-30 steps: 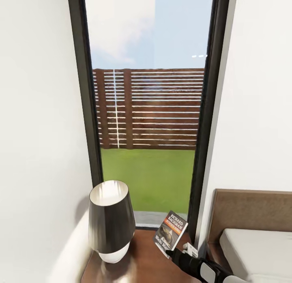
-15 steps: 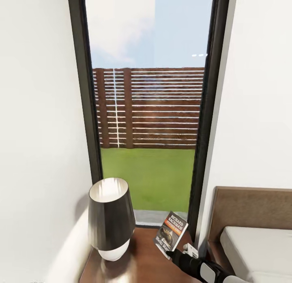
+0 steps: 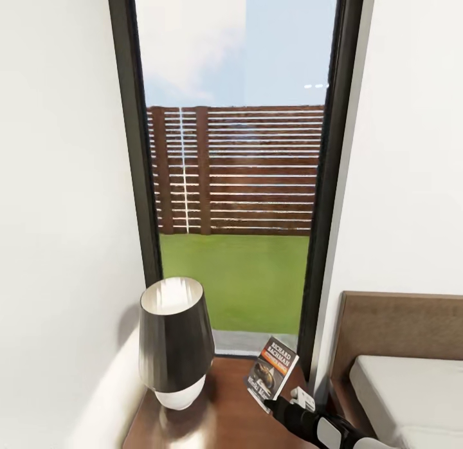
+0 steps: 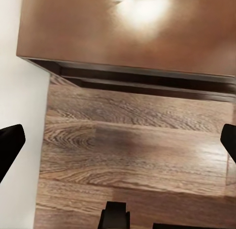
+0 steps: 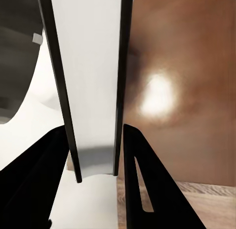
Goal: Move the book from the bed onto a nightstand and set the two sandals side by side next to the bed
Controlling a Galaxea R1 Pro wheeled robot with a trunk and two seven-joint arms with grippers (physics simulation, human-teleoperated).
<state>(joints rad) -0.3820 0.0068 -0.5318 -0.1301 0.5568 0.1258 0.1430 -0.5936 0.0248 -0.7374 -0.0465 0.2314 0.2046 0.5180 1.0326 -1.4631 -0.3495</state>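
The book [image 3: 273, 366] is a thick hardcover with an orange band, held tilted and nearly upright just above the nightstand [image 3: 225, 417], to the right of the lamp. My right gripper [image 3: 271, 401] is shut on its lower edge. In the right wrist view the book [image 5: 93, 81] runs edge-on between the two black fingers [image 5: 147, 185], over the nightstand's brown top [image 5: 187, 91]. My left gripper [image 4: 118, 143] is open and holds nothing, above the wood floor in front of the nightstand [image 4: 128, 37]. The bed [image 3: 411, 391] lies at the right. The sandals are out of view.
A dark lamp [image 3: 175, 339] with a white base stands on the left half of the nightstand. A tall black-framed window [image 3: 235, 179] is straight ahead, with white walls on both sides. The brown headboard [image 3: 399, 323] rises beside the nightstand.
The head view has shifted slightly, so lamp and headboard sit higher in the picture. The book has sunk a little toward the nightstand relative to the lamp, and the right gripper still holds it.
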